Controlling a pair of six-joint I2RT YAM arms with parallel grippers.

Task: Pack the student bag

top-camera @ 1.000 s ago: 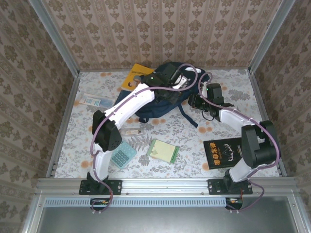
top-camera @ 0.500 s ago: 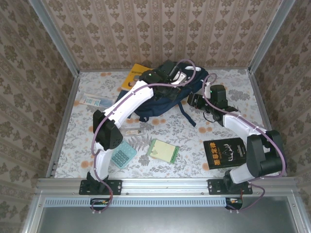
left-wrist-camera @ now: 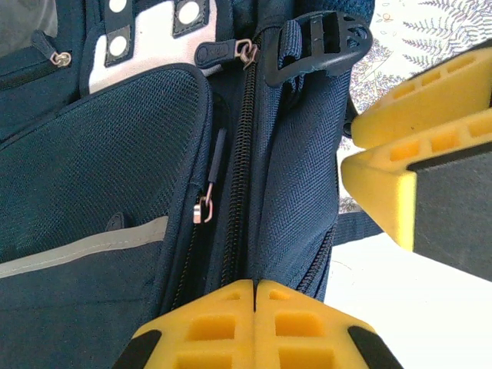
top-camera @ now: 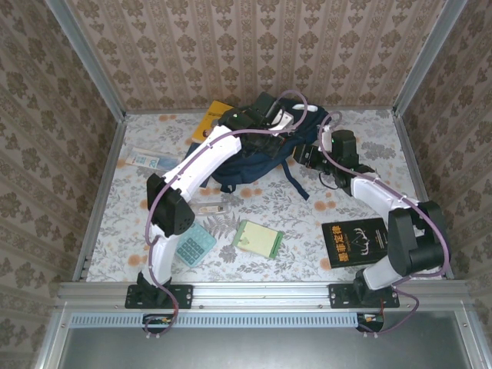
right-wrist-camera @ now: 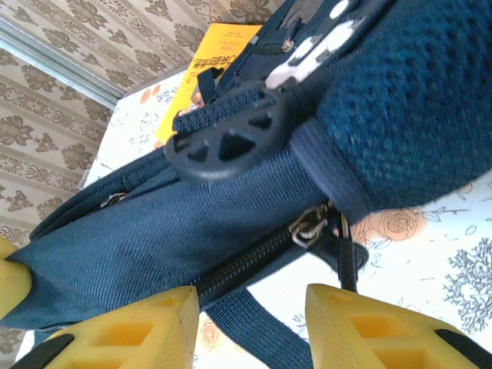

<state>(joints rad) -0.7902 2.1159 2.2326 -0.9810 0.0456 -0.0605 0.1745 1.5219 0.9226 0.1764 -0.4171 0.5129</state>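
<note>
Top external view: your packing looks barely started; the student bag looks zipped; black book and calculator lie outside; left hand clenched, right hand released.

The left end effector has stayed in place over the student bag. The right end effector has edged toward 9 o'clock against it, jaws wider apart.

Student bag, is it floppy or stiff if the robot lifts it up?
Probably floppy: the student bag is soft fabric that creases and sags on the table. Its loose strap would likely dangle. The mesh pocket looks flat, so it may be fairly light.
</note>
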